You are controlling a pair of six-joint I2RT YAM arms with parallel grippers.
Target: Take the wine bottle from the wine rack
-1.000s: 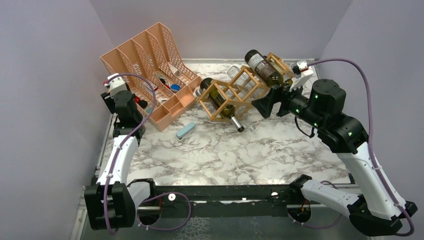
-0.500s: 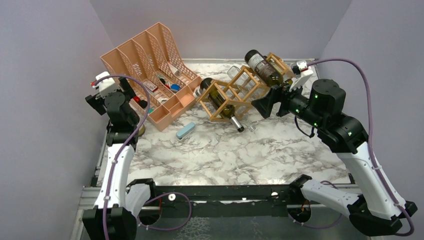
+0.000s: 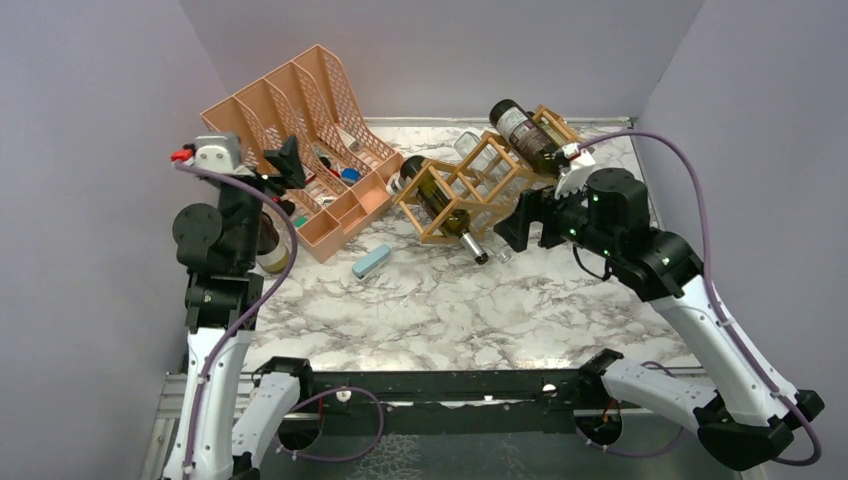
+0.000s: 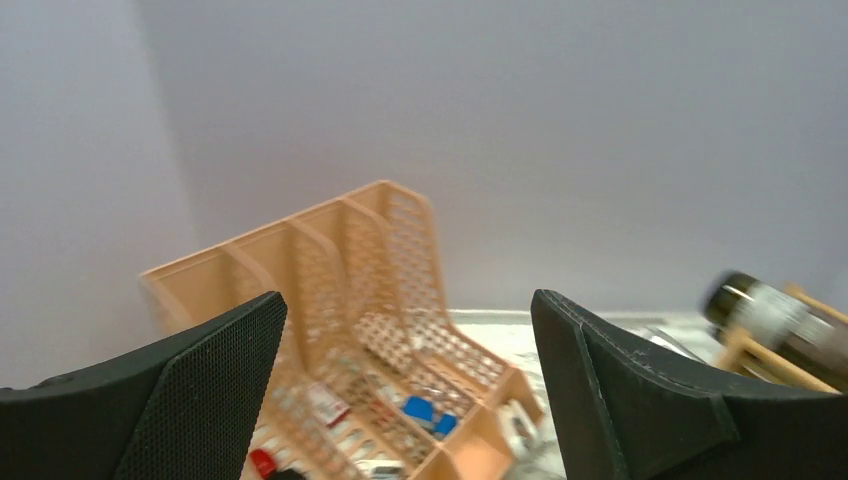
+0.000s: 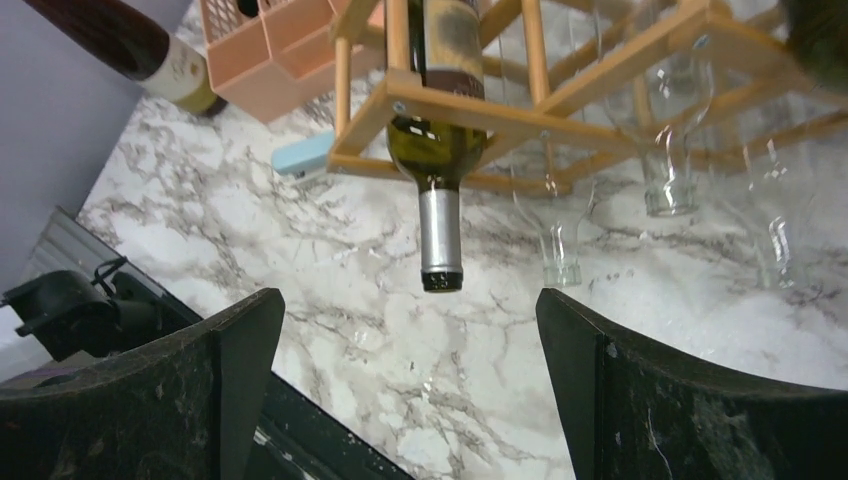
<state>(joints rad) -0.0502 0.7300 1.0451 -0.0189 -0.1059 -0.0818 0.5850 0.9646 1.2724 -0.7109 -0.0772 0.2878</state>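
No legible text, brand, number or sign in any view.
- Wine bottle (image 5: 437,100) in the wine rack (image 5: 560,95): label dark, tan-edged, its print blurred.
- Second bottle (image 4: 770,318) atop the rack: pale label, blurred.
- Third bottle (image 5: 135,50) near the pink organiser (image 3: 300,140): cream label, marks too small to read.

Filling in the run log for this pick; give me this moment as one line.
left tool: open, empty | right tool: open, facing dark bottle's neck | dark bottle: in wine rack
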